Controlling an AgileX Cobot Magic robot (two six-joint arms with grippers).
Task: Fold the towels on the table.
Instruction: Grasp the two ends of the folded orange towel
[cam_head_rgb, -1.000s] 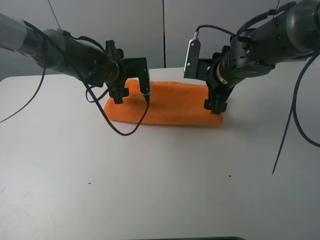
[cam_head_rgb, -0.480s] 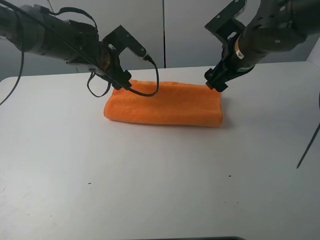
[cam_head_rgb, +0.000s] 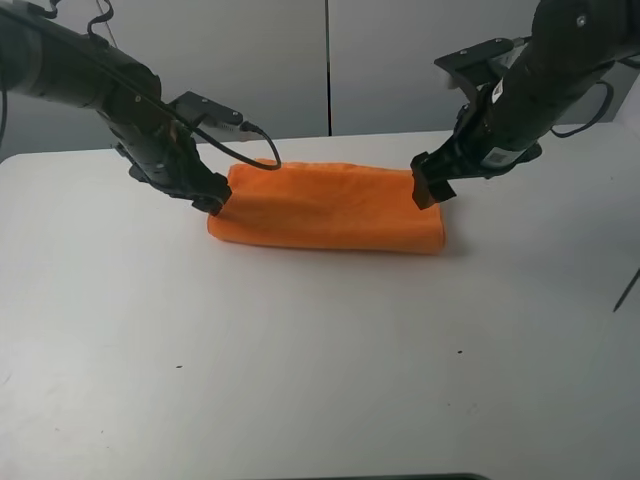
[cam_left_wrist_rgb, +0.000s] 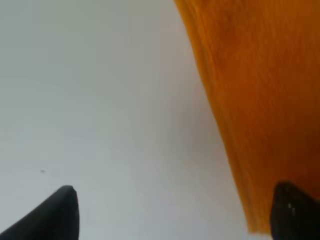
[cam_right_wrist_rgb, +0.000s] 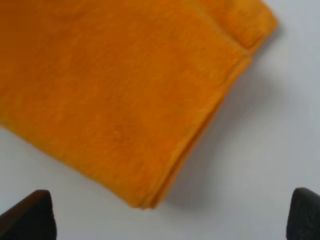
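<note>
The orange towel (cam_head_rgb: 325, 207) lies folded into a long strip at the back middle of the white table (cam_head_rgb: 320, 370). My left gripper (cam_head_rgb: 207, 196) hangs at the strip's left end, open, with nothing between its fingers. At the right end my right gripper (cam_head_rgb: 432, 188) is also open and holds nothing. In the left wrist view the towel (cam_left_wrist_rgb: 255, 100) fills one side, with two dark fingertips (cam_left_wrist_rgb: 55, 212) at the frame's edge. The right wrist view shows the towel's layered corner (cam_right_wrist_rgb: 125, 95) and both fingertips (cam_right_wrist_rgb: 30, 215) spread far apart, over bare table (cam_right_wrist_rgb: 260, 150).
Grey wall panels (cam_head_rgb: 330, 60) stand behind the table's back edge. A black cable (cam_head_rgb: 235, 145) loops from the left arm over the towel's left end. Tiny dark specks (cam_head_rgb: 459, 351) dot the white surface in front of the towel.
Both grippers were over the towel's ends, then swung outward. They now hang at the ends, turned to a new angle. The towel stayed folded in place.
</note>
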